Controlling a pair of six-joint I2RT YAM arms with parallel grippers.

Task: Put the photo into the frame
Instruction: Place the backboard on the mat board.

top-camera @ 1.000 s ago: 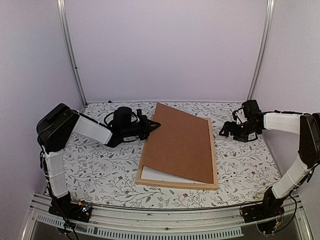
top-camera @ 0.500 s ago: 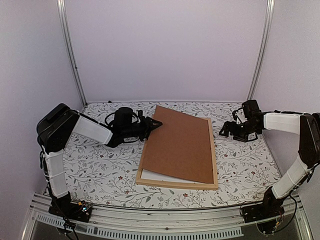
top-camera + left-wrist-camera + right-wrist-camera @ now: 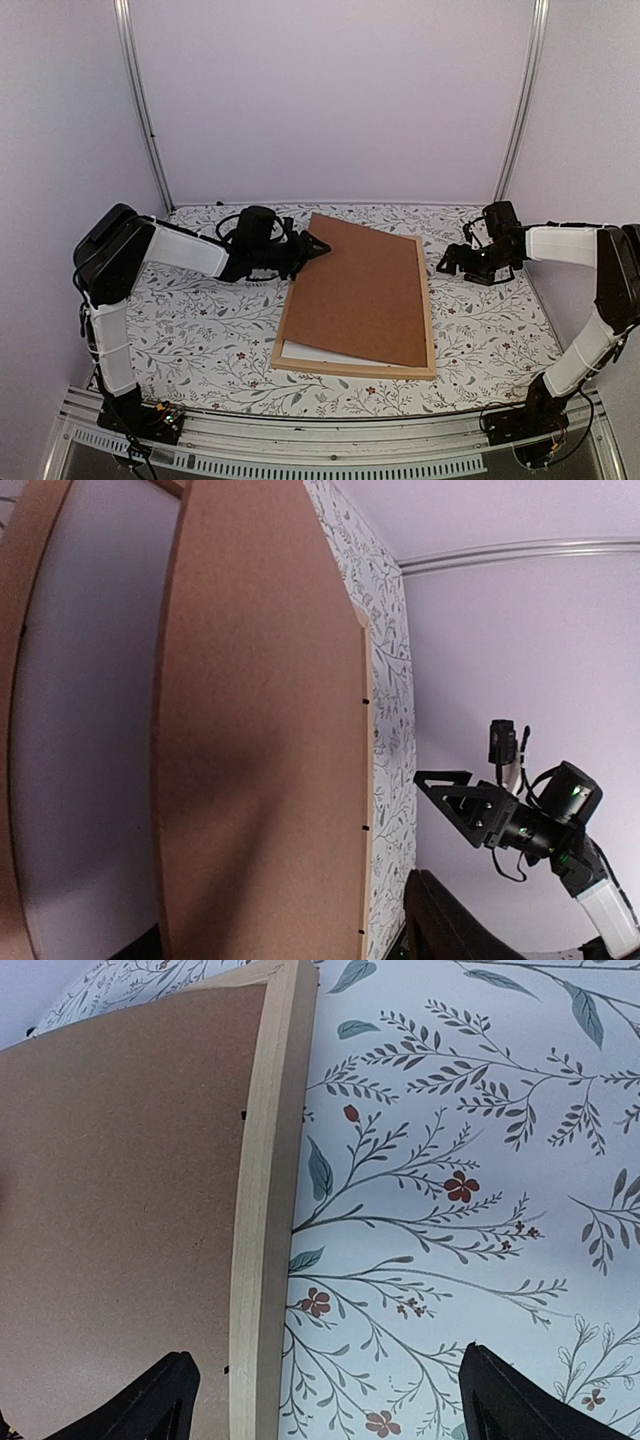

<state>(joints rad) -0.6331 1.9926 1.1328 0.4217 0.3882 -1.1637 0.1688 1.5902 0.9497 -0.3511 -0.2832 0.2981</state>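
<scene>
The light wood frame [image 3: 350, 368] lies flat mid-table. A brown backing board [image 3: 360, 290] rests askew on it. A white sheet [image 3: 320, 352] shows under the board's near edge; I cannot tell whether it is the photo. My left gripper [image 3: 316, 246] is at the board's far-left corner, jaws apart. In the left wrist view the board [image 3: 260, 730] runs between them, with one finger [image 3: 450, 925] at the lower right. My right gripper [image 3: 447, 262] is open just right of the frame. In its own view its fingers [image 3: 160, 1405] straddle the frame's right strip [image 3: 262, 1210].
The table carries a floral cloth [image 3: 200, 330]. A pale back wall with two metal posts [image 3: 140, 110] closes the far side. The right gripper [image 3: 470, 805] also appears in the left wrist view, across the board.
The left gripper's jaws have spread from shut on the board's far-left corner, and the arm has barely moved. The board's raised corner has sunk a little. The right arm is still.
</scene>
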